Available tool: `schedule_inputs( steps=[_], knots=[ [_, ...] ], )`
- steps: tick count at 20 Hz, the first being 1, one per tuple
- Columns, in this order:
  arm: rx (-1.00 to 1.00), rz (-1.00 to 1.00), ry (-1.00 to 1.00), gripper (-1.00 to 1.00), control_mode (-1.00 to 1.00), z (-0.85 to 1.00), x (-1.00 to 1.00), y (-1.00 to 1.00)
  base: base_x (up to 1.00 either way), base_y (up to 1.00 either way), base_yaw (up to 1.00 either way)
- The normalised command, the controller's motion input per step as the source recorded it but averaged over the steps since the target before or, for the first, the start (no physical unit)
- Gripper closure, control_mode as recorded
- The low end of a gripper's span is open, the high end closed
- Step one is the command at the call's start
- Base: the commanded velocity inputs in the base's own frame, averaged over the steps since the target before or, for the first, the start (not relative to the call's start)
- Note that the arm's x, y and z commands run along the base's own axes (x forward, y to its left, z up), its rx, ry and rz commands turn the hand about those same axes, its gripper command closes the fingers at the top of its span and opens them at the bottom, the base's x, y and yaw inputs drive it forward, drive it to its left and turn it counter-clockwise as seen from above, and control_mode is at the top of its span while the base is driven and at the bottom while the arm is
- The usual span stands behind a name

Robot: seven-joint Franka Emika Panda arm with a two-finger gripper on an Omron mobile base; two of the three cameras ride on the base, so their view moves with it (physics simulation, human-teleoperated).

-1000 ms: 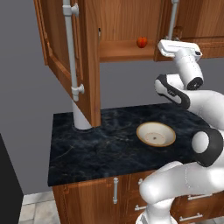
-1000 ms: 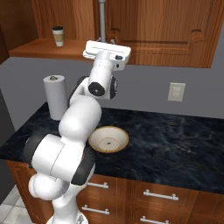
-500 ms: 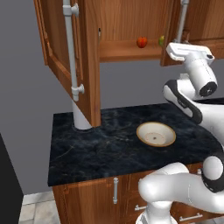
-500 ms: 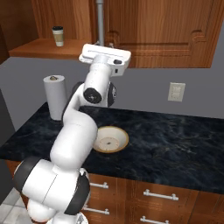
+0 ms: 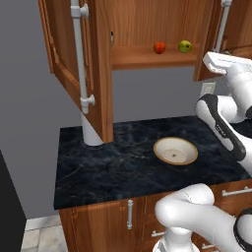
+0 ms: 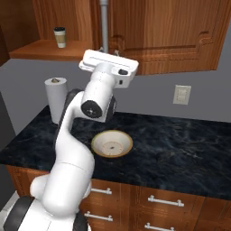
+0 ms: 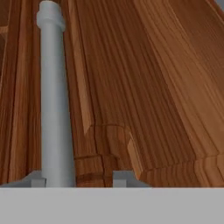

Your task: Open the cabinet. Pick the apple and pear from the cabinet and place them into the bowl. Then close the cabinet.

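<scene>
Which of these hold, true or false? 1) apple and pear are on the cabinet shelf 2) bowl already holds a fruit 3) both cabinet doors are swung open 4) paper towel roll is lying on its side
1) True: the apple and pear sit side by side on the shelf of the cabinet.
2) False: the bowl is empty.
3) True: the left door and the right door both stand open.
4) False: the paper towel roll stands upright on the counter.
</scene>
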Motion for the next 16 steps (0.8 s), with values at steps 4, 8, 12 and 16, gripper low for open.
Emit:
schedule_inputs(
  steps=[4,8,12,16],
  knots=[
    [0.08,0.00,0.03,1.00,-1.00,0.27,-1.00,-1.00,0.00,0.00,0.00],
    [0.08,0.00,0.03,1.00,-1.00,0.18,-0.99,-1.00,0.00,0.00,0.00],
    [0.03,0.00,0.00,-1.00,-1.00,-0.01,-0.96,-0.96,0.00,0.00,0.00],
    [0.00,0.02,-0.01,-1.00,-1.00,-0.20,-1.00,-0.39,0.00,0.00,0.00]
  ],
)
